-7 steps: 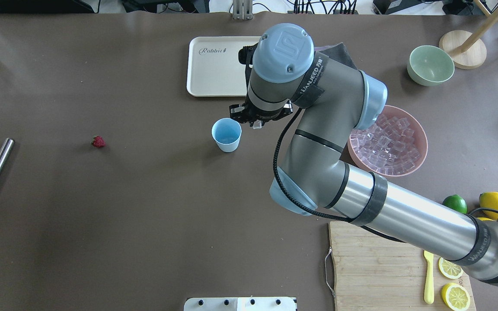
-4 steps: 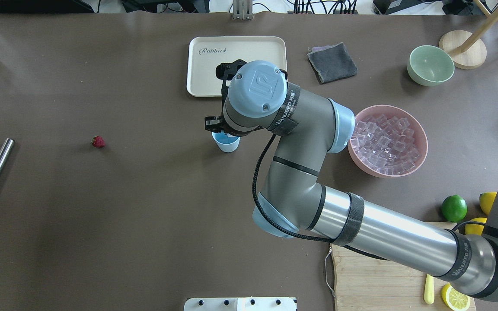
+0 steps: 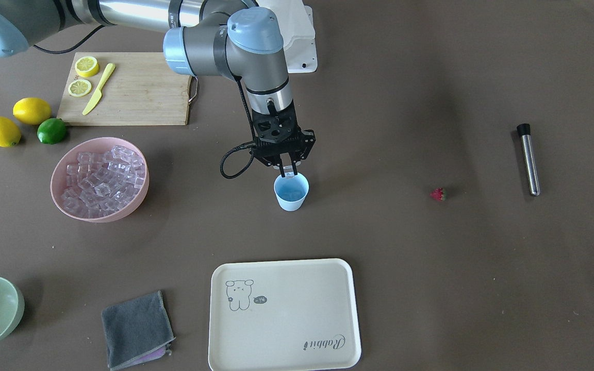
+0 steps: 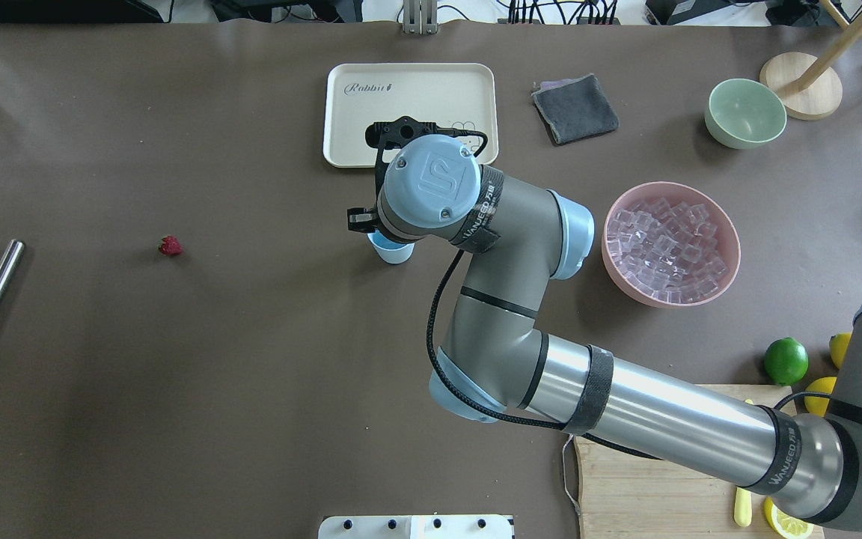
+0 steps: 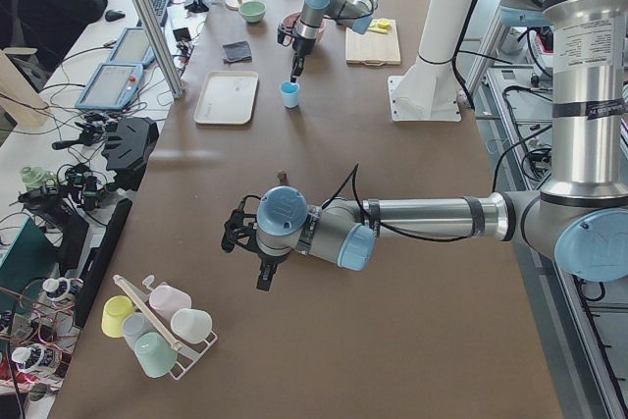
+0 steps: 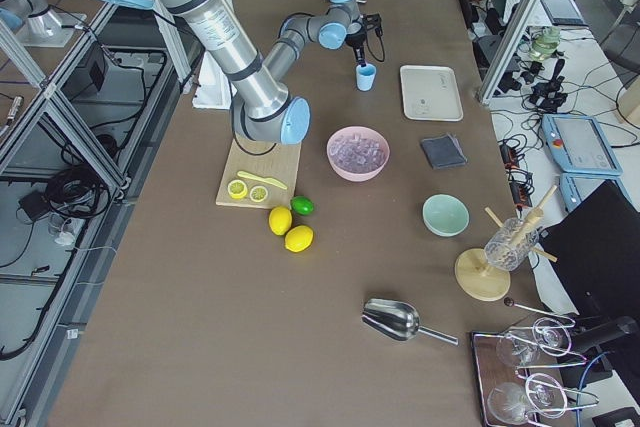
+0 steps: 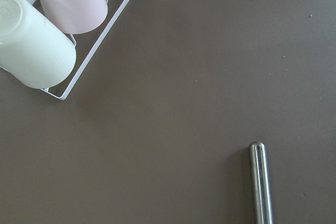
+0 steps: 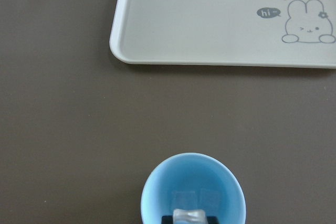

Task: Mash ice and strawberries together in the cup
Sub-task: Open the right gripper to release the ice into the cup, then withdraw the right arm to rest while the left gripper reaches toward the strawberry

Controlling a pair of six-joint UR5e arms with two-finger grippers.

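The light-blue cup (image 3: 291,198) stands upright mid-table, also in the overhead view (image 4: 395,254). My right gripper (image 3: 287,173) hangs just over its mouth, shut on one clear ice cube (image 8: 190,215). Two ice cubes (image 8: 184,198) lie on the cup's bottom. More ice (image 3: 102,180) fills the pink bowl (image 4: 732,228). The strawberry (image 3: 437,194) lies on the table, far from the cup (image 4: 170,245). My left gripper (image 5: 263,277) hovers over bare table near a cup rack; I cannot tell whether it is open or shut.
A cream tray (image 3: 284,314) and a grey cloth (image 3: 134,330) lie beyond the cup. A steel muddler (image 3: 528,159) lies past the strawberry. A green bowl (image 4: 745,112), a cutting board (image 3: 132,93) with lemon slices, a lime (image 3: 52,131) and lemons are on my right.
My right arm has swung left with the ice cube, from beside the cup to directly over its mouth. The cup and strawberry have not moved.
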